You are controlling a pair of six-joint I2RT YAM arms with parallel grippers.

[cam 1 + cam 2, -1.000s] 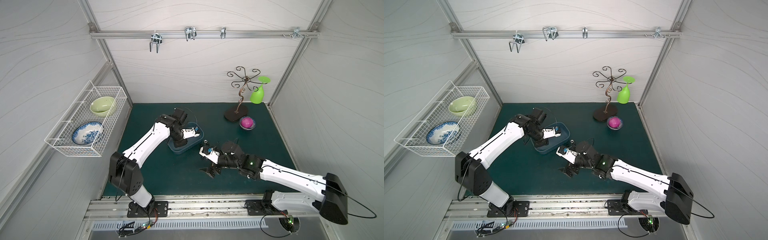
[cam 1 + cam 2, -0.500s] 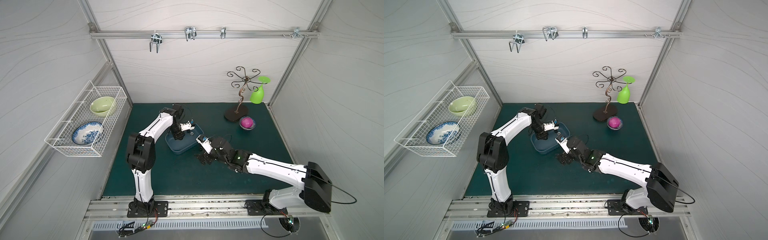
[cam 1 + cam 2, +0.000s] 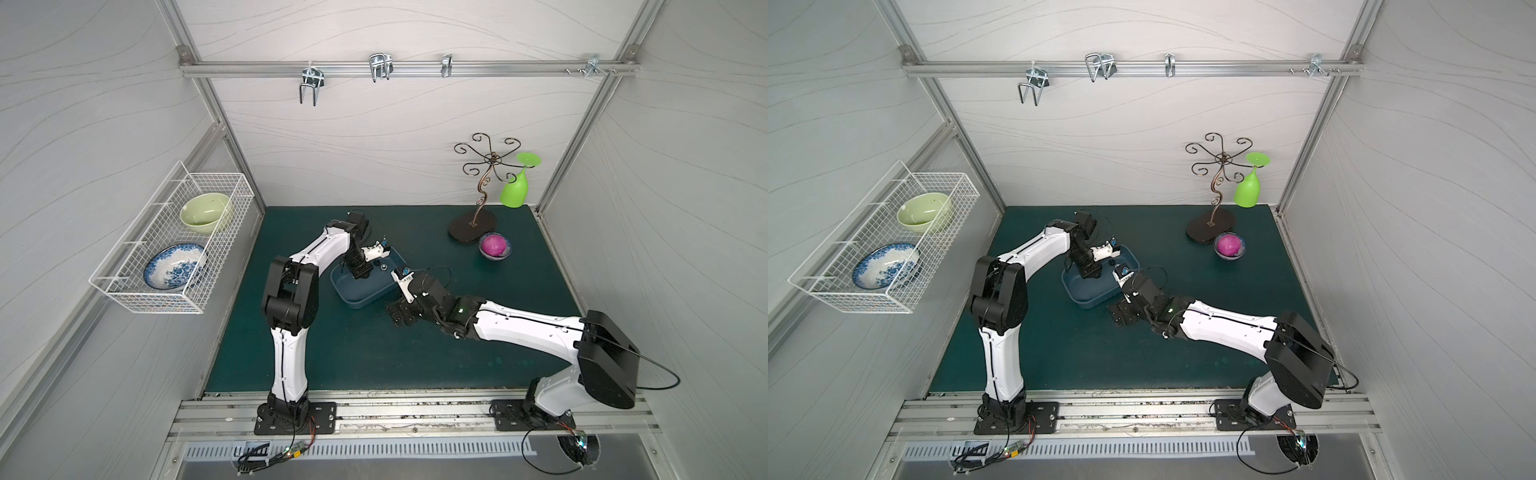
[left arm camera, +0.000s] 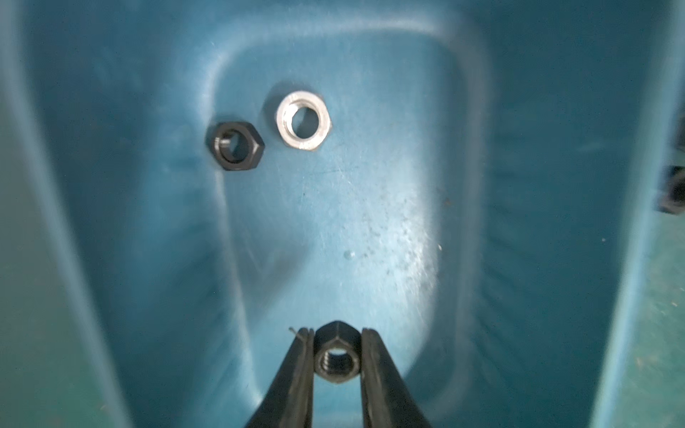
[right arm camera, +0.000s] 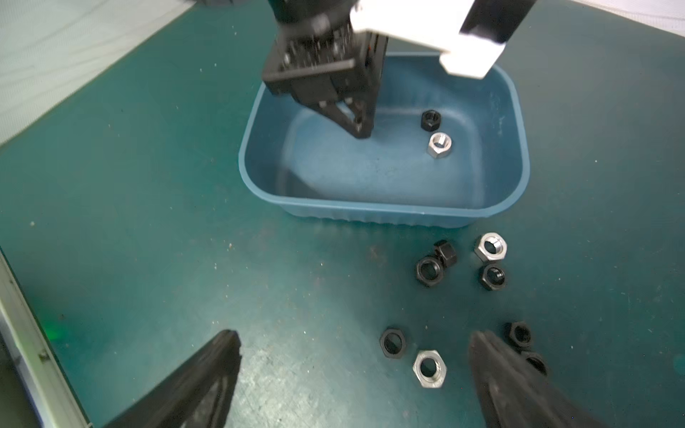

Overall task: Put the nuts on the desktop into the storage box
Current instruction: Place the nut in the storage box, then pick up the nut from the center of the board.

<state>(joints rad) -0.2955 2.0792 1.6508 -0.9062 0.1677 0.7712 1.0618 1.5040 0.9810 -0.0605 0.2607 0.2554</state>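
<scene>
Desktop (image 3: pixel 353 353) fills the lower middle of both top views, with the box (image 3: pixel 361 297) sitting on it just left of centre. Both arms crowd that one spot, so a clash is my first worry if they swing together. Right gripper (image 5: pixel 354 346) hangs with jaws wide apart over the loose nuts (image 5: pixel 428 268), which lie on the desktop just beside the box. They're bunched, some touching, so closing could pinch two or flick a neighbour away. Left gripper (image 4: pixel 336 346) is down inside the box, clamped on a black nut (image 4: pixel 336 335) held on edge. Let go like that, it may roll or bounce. A second black nut (image 5: pixel 430 120) and a silver nut (image 5: pixel 439 145) lie in there already.
</scene>
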